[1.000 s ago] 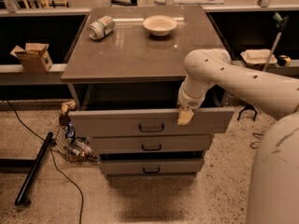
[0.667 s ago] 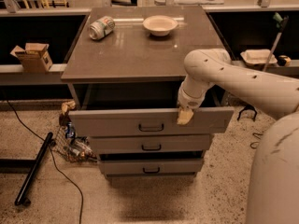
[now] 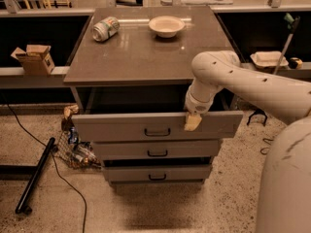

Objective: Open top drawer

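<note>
The top drawer is the widest grey front under the cabinet top, with a small black loop handle. It stands pulled out a little, with a dark gap behind its front. My gripper hangs from the white arm over the drawer's upper edge, right of the handle. One tan finger lies against the outside of the front. Two narrower grey drawer fronts sit below it.
A crushed can and a white bowl stand on the cabinet top. A cardboard box sits on a shelf at left. Litter, a black pole and a cable lie on the floor at left.
</note>
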### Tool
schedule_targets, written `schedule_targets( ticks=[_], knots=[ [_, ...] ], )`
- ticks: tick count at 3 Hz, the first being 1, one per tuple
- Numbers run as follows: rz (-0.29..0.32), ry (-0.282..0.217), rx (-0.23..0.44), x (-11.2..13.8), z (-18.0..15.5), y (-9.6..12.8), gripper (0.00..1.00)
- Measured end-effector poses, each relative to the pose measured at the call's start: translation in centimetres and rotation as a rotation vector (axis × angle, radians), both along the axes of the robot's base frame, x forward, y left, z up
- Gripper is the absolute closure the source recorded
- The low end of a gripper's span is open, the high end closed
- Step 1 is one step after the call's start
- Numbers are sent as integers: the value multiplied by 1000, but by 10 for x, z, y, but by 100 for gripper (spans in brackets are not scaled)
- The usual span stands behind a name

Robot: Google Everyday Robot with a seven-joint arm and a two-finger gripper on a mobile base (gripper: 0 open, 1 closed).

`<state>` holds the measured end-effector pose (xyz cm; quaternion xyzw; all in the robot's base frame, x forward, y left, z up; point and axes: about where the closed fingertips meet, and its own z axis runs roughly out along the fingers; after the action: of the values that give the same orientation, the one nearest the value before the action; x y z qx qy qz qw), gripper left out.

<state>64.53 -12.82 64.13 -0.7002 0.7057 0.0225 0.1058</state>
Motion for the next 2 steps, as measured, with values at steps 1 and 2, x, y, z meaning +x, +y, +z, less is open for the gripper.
schedule_targets(
  ticks=[1,2],
  knots=[
    [0,0,0,0,0,0,0],
    [0,4,-5,-2,-1,0,0]
  ],
)
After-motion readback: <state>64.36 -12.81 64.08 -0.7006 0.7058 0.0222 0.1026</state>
